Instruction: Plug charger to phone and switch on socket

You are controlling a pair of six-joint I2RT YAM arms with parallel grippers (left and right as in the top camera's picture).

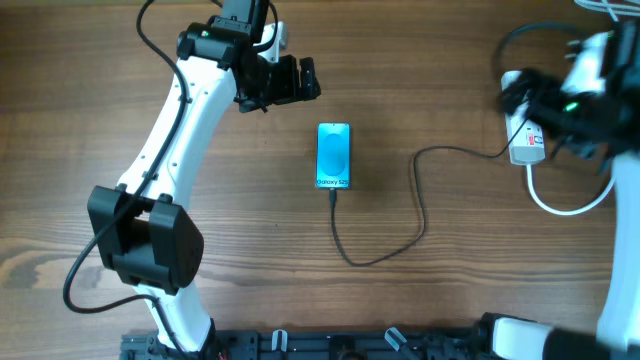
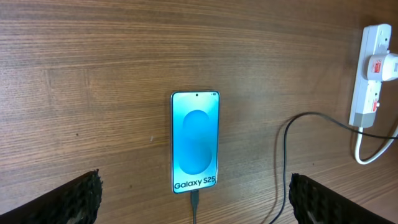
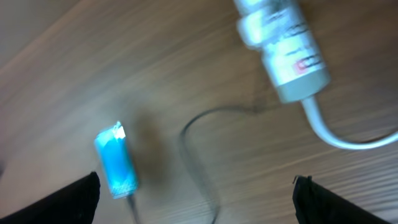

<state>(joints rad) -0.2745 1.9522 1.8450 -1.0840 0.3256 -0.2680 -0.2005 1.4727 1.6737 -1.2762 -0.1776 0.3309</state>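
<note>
The phone lies face up mid-table, cyan screen lit, "Galaxy S25" text at its near end. The charger cable has its connector in the phone's near end and loops right to the socket, a white power strip with red markings at the right. The phone, cable and socket show in the left wrist view, and blurred in the right wrist view: phone, socket. My left gripper is open and empty, above and left of the phone. My right gripper is open high above the socket.
The socket's thick white cord curves off toward the right edge. The right arm hangs over the far right of the wooden table. The left arm's base stands at the near left.
</note>
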